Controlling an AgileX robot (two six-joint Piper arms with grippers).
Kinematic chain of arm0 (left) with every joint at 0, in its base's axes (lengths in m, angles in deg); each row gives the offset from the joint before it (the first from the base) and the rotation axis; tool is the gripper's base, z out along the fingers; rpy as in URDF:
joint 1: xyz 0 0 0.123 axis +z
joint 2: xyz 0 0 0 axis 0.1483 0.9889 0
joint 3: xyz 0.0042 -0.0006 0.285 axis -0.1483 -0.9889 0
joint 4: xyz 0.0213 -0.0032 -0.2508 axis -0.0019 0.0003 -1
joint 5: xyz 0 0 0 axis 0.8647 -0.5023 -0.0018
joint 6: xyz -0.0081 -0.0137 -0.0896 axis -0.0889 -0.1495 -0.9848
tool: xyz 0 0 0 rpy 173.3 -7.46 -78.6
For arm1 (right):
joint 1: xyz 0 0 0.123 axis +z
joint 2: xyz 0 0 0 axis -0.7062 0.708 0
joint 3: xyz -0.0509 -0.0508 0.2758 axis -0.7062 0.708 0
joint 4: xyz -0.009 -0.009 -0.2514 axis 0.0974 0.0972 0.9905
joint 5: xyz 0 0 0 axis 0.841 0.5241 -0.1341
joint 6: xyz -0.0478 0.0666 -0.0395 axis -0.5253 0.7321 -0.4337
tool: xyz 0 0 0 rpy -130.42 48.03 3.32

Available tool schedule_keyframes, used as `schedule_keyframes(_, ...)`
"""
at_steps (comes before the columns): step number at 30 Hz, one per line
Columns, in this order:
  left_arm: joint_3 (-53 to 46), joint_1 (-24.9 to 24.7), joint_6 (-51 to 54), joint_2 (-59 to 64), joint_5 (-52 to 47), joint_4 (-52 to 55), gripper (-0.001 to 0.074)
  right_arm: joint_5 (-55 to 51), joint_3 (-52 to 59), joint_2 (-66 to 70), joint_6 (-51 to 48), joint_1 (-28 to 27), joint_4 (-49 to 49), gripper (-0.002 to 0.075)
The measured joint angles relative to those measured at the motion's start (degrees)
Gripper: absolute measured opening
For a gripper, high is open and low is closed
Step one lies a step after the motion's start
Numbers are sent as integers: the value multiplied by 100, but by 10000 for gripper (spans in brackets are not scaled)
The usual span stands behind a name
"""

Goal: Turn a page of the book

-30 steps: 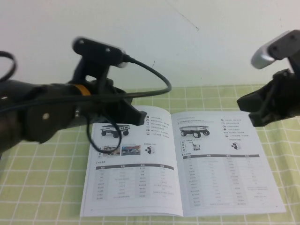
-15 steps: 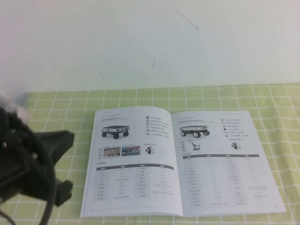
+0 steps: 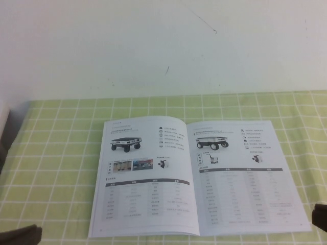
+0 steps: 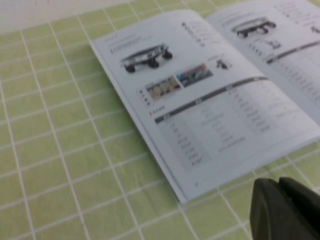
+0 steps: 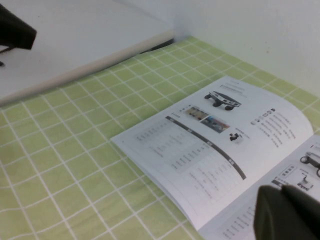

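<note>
Book (image 3: 196, 176) lies open flat on green checked cloth (image 3: 56, 168), turned page (image 3: 145, 176) resting on its left side.
L gripper (image 3: 20, 237) at near-left table edge, R gripper (image 3: 320, 217) near-right; fingers' state can't tell, neither touching book.

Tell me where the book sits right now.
In the high view the book lies open and flat on the green checked cloth, centre to right, between the left hand and right hand at the near corners.
</note>
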Motion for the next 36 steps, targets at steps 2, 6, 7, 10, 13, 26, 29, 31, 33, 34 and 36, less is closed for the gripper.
schedule_keyframes(2,-2,0,-32,-21,-322,0,-4,-93,0,0,0,0,0,8)
schedule_keyframes(6,-2,0,-57,-24,-890,0,-4,-319,0,0,0,0,0,8)
schedule_keyframes(7,-2,0,-57,-24,-946,0,-4,-334,0,0,0,0,0,8)
schedule_keyframes(10,-2,0,-69,-34,-995,0,-4,-355,0,0,0,0,0,8)
schedule_keyframes(13,-2,0,-81,-34,-1007,0,-4,-355,0,0,0,0,0,8)
schedule_keyframes(26,-2,0,-100,-34,-1015,0,-4,-284,0,0,0,0,0,8)
schedule_keyframes(29,-2,0,-100,-34,-1015,0,-4,-268,0,0,16,0,29,8)
schedule_keyframes(31,-2,0,-103,-34,-1015,0,-4,-67,55,0,58,0,132,8)
schedule_keyframes(33,-2,0,-103,-34,-1015,0,-4,279,146,-4,8,0,234,8)
schedule_keyframes(34,-2,0,-103,-34,-1020,0,-4,481,168,-39,-63,0,254,8)
schedule_keyframes(36,-2,0,-103,-34,-1020,0,-4,832,198,-159,-274,0,321,8)
